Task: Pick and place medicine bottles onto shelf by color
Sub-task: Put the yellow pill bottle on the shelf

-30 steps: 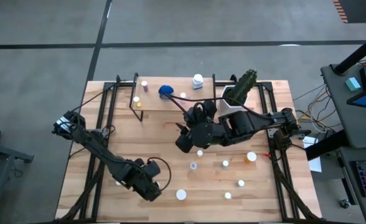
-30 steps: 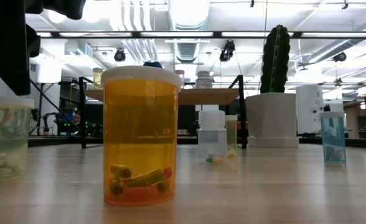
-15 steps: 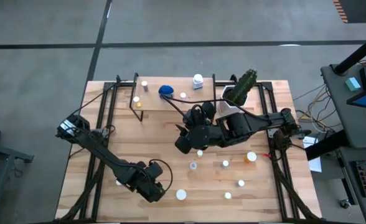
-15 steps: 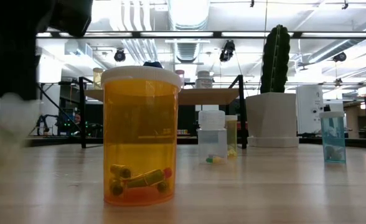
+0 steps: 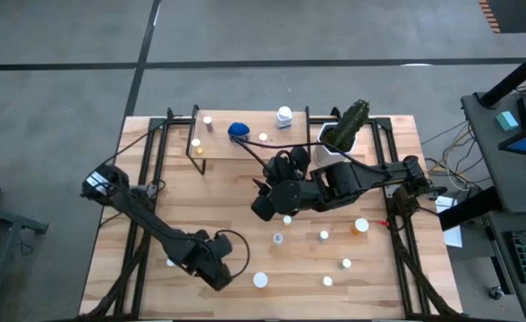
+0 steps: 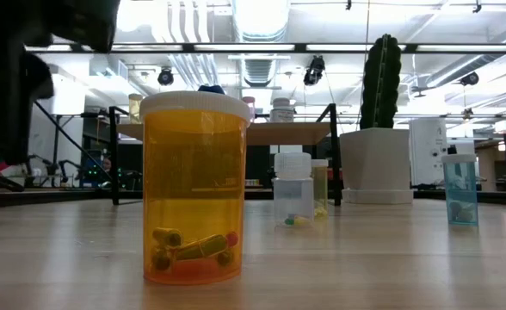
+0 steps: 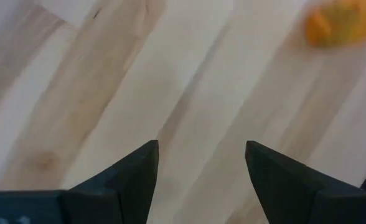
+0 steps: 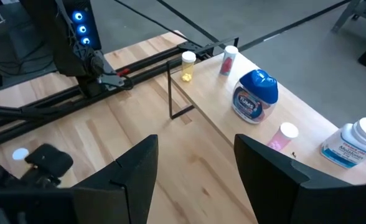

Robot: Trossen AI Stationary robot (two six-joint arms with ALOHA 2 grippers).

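Where the shelf (image 8: 245, 134) stands, blue bottle (image 8: 255, 95) labelled TUMS

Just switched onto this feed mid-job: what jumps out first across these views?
The big orange translucent pill bottle with a white cap fills the low view, standing upright on the slatted wooden tabletop with capsules at its bottom. On the low light-wood shelf a blue-capped round bottle stands among smaller white-capped ones, and a tall green cactus in a white pot sits at the far right. The right gripper hovers mid-table, fingers open and empty.
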